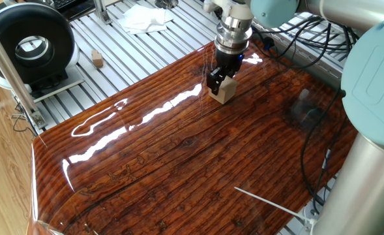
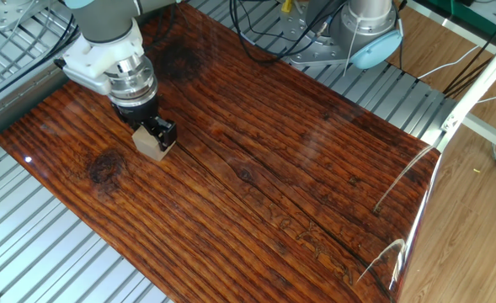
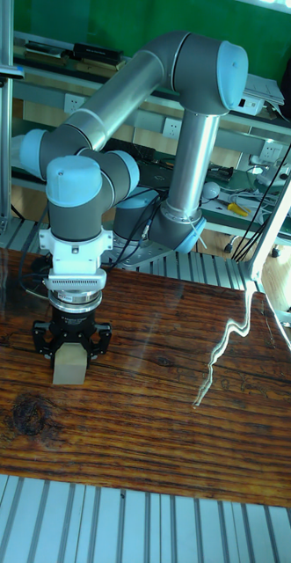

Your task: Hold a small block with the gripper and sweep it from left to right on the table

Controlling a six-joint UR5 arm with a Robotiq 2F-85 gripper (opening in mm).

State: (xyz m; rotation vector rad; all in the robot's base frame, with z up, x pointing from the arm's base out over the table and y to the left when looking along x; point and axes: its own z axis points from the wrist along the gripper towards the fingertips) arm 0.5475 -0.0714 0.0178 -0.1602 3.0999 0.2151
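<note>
The small block [image 1: 223, 92] [image 2: 151, 144] [image 3: 70, 368] is a pale beige wooden cube resting on the table [image 1: 178, 163] [image 2: 273, 185] [image 3: 163, 413], a glossy reddish-brown grained board. My black two-finger gripper [image 1: 220, 83] [image 2: 154, 134] [image 3: 71, 347] points straight down and is shut on the block, its prongs pressing opposite faces. The block's bottom appears to touch the board. In the tall fixed view it sits toward the board's left end.
A tinier brownish block [image 1: 98, 59] lies on the ribbed aluminium slats beyond the board, near a black round device [image 1: 29, 46] and white cloth [image 1: 145, 18]. Cables [image 1: 296, 39] trail by the far edge. An arm base [image 2: 361, 29] stands behind the board.
</note>
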